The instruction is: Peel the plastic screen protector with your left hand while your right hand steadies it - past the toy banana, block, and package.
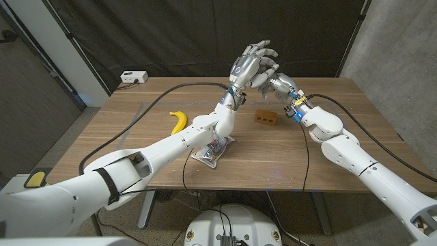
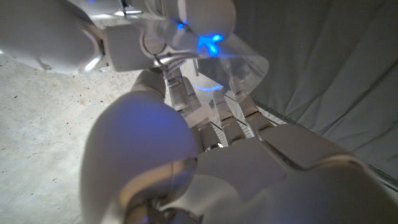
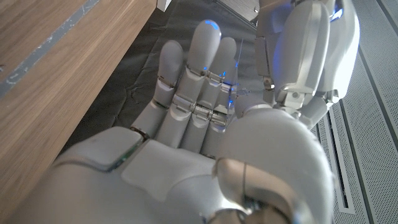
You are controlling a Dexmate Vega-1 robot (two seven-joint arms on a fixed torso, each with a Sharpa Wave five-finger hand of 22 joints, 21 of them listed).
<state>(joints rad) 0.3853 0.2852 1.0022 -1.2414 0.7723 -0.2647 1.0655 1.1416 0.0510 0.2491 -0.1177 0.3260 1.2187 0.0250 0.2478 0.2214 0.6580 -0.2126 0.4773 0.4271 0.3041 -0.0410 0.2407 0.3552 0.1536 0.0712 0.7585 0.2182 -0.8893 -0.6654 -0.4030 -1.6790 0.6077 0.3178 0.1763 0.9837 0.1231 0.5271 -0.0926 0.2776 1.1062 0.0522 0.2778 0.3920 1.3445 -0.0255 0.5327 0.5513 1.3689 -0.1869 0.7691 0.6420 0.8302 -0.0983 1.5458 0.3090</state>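
Both hands are raised together over the table's far middle. My left hand (image 1: 248, 64) meets my right hand (image 1: 278, 83). The clear plastic screen protector (image 2: 246, 65) shows in the left wrist view as a thin curved sheet between my left hand (image 2: 205, 155) and my right hand (image 2: 149, 31). In the right wrist view its edge (image 3: 234, 93) runs between the thumb and fingers of my right hand (image 3: 199, 124), with my left hand (image 3: 305, 50) pinching it from beyond. The toy banana (image 1: 179, 121), the brown block (image 1: 265, 117) and the package (image 1: 213, 151) lie on the table below.
A wooden table (image 1: 328, 147) carries black cables (image 1: 136, 123) across its left half. A white power strip (image 1: 133, 77) sits at the far left corner. A dark curtain hangs behind. My left forearm passes over the package.
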